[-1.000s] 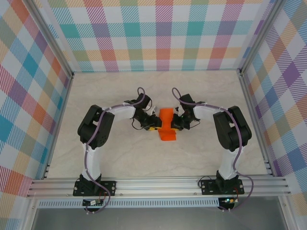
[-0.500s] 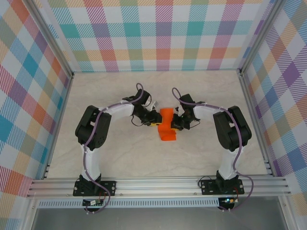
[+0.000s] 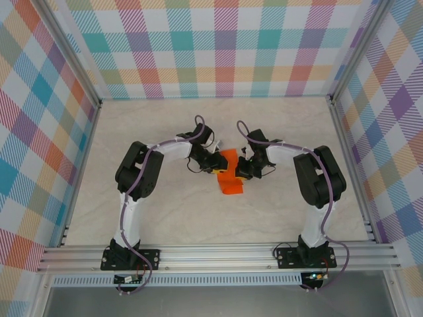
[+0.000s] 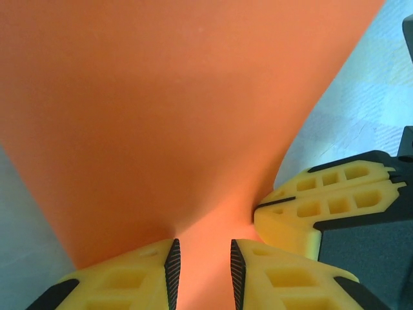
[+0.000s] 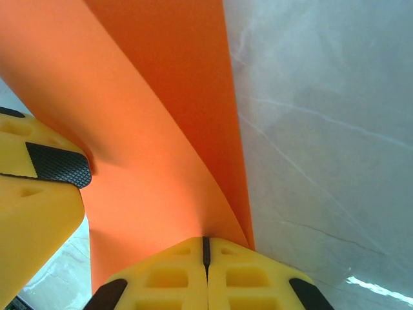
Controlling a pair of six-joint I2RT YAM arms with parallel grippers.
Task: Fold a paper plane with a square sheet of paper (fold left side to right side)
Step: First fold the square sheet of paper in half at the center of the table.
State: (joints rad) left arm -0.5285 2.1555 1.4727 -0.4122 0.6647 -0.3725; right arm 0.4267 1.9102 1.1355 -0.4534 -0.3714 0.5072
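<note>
Right gripper (image 5: 206,244) pinches the square sheet of paper (image 3: 231,183), left gripper (image 4: 202,252) stands narrowly parted around its edge, above my pale marbled counter (image 3: 165,218) between pastel plaid walls (image 3: 225,46).

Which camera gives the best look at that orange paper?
The top external view: the orange paper shows nearly its full outline there. Each wrist view is a close-up of one curved part of it, with the edges cut off by the frame.

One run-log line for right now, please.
square sheet of paper: orange, curling up off table | left gripper: open, astride its edge | right gripper: shut on its edge
</note>
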